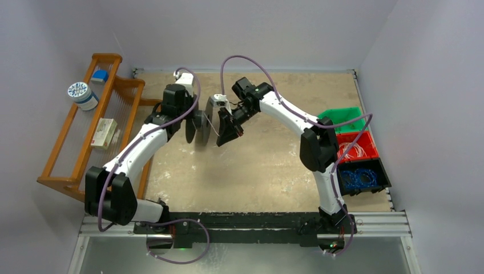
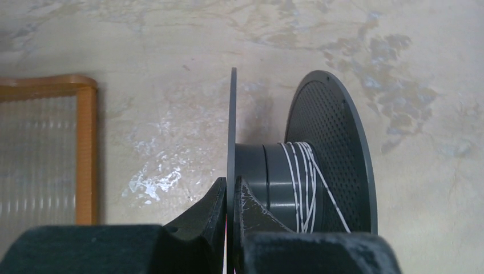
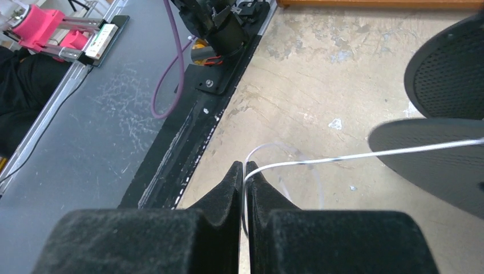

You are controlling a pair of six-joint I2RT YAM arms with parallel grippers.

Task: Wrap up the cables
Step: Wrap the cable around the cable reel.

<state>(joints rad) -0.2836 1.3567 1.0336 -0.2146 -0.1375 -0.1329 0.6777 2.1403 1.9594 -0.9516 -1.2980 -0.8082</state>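
A dark grey spool [image 2: 285,177] with two round flanges is held off the table. My left gripper [image 2: 230,185] is shut on its thin left flange [image 2: 232,125]. Several turns of thin whitish cable [image 2: 301,182] lie round its core. In the top view the spool [image 1: 197,127] sits between the two grippers. My right gripper [image 3: 244,168] is shut on the cable [image 3: 365,154], which runs taut from its tips to the spool's flange [image 3: 439,165] at the right. A loose loop of cable [image 3: 297,157] hangs in the air behind the tips.
A wooden rack [image 1: 85,128] stands at the left with a tub and a box on it. Green [image 1: 345,118], red [image 1: 357,147] and black [image 1: 362,177] bins stand at the right; the red holds whitish wire, the black blue wire.
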